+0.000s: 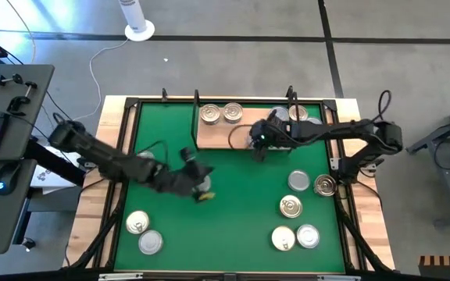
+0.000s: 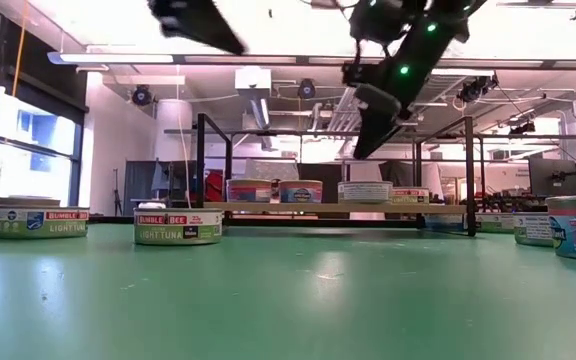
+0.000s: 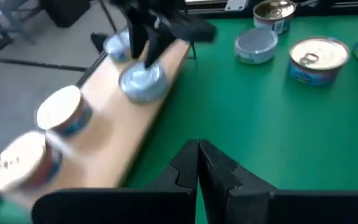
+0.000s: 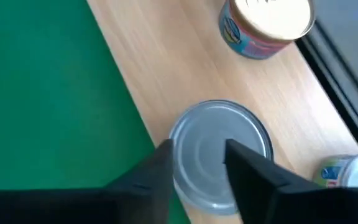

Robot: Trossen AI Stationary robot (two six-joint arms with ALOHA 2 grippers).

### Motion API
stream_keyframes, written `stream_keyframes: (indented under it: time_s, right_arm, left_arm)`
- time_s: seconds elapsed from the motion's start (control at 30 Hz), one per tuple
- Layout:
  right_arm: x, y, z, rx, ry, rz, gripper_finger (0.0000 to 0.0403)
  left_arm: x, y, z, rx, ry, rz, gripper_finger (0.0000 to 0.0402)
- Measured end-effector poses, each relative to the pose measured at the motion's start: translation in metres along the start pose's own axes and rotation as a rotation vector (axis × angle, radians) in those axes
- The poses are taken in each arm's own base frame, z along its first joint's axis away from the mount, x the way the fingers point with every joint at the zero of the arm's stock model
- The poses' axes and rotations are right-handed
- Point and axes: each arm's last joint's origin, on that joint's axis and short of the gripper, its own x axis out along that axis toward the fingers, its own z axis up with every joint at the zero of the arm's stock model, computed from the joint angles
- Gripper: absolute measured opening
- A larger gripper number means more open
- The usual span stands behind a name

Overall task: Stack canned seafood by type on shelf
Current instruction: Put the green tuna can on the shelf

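Counting tins — fifteen visible

Green mat fills the table, framed by pale wood table edge. Shelf is light tan wood grain with black uprights. Tin under the right wrist has a plain silver-grey lid; tin beside it has a cream-gold lid, blue and red label. Tuna tin label is red band over white and green. Gold-lidded tin, grey-lidded tin. Arms are black; small yellow patch at the left one.
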Motion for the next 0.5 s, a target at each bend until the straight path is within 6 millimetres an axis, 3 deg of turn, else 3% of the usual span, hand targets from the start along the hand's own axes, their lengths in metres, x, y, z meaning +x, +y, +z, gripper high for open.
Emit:
stream_keyframes:
  time_s: [0.2,0.33,0.5]
  right_arm:
    - [0.019,-0.024,0.004,0.045,0.078,0.060,0.0012]
    - [0.028,-0.031,0.002,0.065,0.111,0.119,0.0013]
    - [0.042,-0.034,0.000,0.081,0.149,0.143,0.0007]
  left_arm:
    - [-0.038,-0.015,-0.059,-0.132,-0.061,0.035,0.0000]
    - [-0.048,-0.019,-0.087,-0.205,-0.083,0.039,0.0000]
    - [-0.053,-0.020,-0.109,-0.258,-0.096,0.038,0.0000]
